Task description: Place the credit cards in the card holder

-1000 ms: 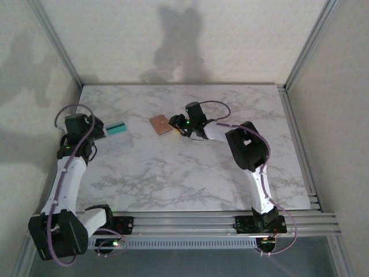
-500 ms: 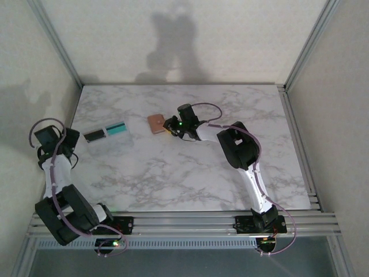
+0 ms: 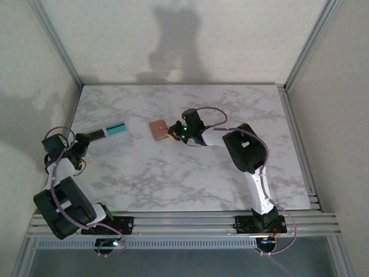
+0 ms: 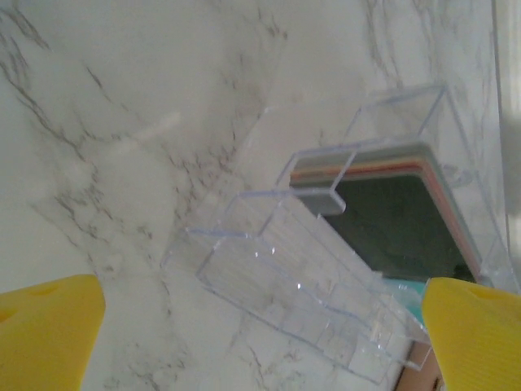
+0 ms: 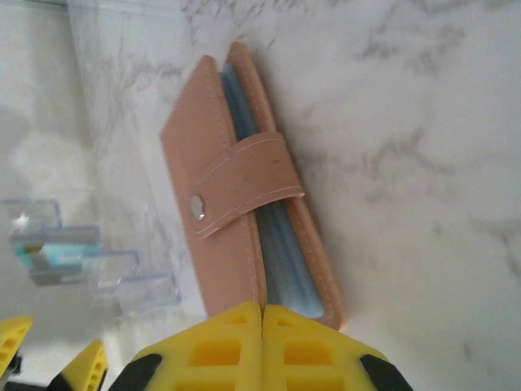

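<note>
Right wrist: card holder (image 5: 221, 236) runs lengthwise away from the closed right gripper (image 5: 262, 316).

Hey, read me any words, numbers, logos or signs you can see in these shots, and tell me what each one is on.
No text can be read in any view.
Card holder: plain tan leather with a bare metal snap, no stamp or brand.
Credit cards in the clear stand: the top face is dark with no print visible, and they are too small to read from above.

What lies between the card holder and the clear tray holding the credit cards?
Just bare marble table, between card holder and clear tray, in the top view.
</note>
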Robot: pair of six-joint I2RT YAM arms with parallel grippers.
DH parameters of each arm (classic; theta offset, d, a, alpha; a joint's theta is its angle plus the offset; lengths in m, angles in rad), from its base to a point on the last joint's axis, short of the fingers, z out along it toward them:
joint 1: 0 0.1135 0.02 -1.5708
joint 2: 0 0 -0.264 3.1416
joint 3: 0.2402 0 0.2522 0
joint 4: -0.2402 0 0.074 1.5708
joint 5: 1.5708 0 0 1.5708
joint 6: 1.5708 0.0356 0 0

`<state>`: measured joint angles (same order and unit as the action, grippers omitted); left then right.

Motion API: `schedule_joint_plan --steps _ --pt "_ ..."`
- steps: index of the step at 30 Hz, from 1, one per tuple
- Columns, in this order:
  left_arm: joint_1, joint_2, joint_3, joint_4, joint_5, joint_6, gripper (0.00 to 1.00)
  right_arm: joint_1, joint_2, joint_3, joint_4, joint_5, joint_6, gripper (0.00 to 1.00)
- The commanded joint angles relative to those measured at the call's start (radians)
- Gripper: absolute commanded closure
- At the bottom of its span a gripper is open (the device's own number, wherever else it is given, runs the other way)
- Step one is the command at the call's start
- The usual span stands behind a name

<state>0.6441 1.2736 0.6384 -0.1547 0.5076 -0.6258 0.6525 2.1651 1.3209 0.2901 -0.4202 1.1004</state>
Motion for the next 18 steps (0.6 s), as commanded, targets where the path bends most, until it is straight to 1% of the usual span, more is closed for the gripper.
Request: schedule_joint_plan --steps 1,3,5,9,11,12,14,15,16,17,18 --pt "-0.05 -0.015 -0.029 0.044 0.051 -0.011 0.0 0.005 -0.157 -0.121 0.025 -0.027 -0.021 1.0" --pt "-0.085 -0.045 -0.042 0.06 0.036 -0.029 0.0 0.011 -0.261 -0.234 -0.007 -0.03 -0.041 1.0" --pt "-0.106 -0.076 -0.04 0.051 0.001 -0.039 0.0 0.026 -0.363 -0.328 -0.078 -0.022 -0.082 1.0" --pt "-0.109 -0.13 -0.02 0.024 -0.037 -0.052 0.0 0.08 -0.579 -0.502 -0.239 0.019 -0.163 1.0" --pt "-0.109 -0.149 0.005 0.003 -0.056 -0.044 0.0 0.089 -0.673 -0.585 -0.308 0.02 -0.176 1.0" --pt "-0.109 -0.152 0.016 -0.006 -0.069 -0.041 0.0 0.118 -0.71 -0.617 -0.331 0.017 -0.181 1.0" --pt "-0.105 -0.148 0.047 -0.03 -0.104 -0.043 0.0 0.132 -0.78 -0.669 -0.393 0.032 -0.182 1.0" --pt "-0.104 -0.143 0.061 -0.037 -0.123 -0.048 0.0 0.138 -0.805 -0.683 -0.419 0.046 -0.18 0.96" --pt "-0.1 -0.138 0.07 -0.037 -0.133 -0.049 0.0 0.144 -0.833 -0.699 -0.451 0.067 -0.178 0.8" --pt "-0.099 -0.138 0.072 -0.02 -0.131 -0.048 0.0 0.144 -0.862 -0.706 -0.479 0.083 -0.183 0.69" --pt "-0.099 -0.134 0.072 -0.003 -0.127 -0.045 0.0 0.144 -0.885 -0.705 -0.502 0.097 -0.198 0.64"
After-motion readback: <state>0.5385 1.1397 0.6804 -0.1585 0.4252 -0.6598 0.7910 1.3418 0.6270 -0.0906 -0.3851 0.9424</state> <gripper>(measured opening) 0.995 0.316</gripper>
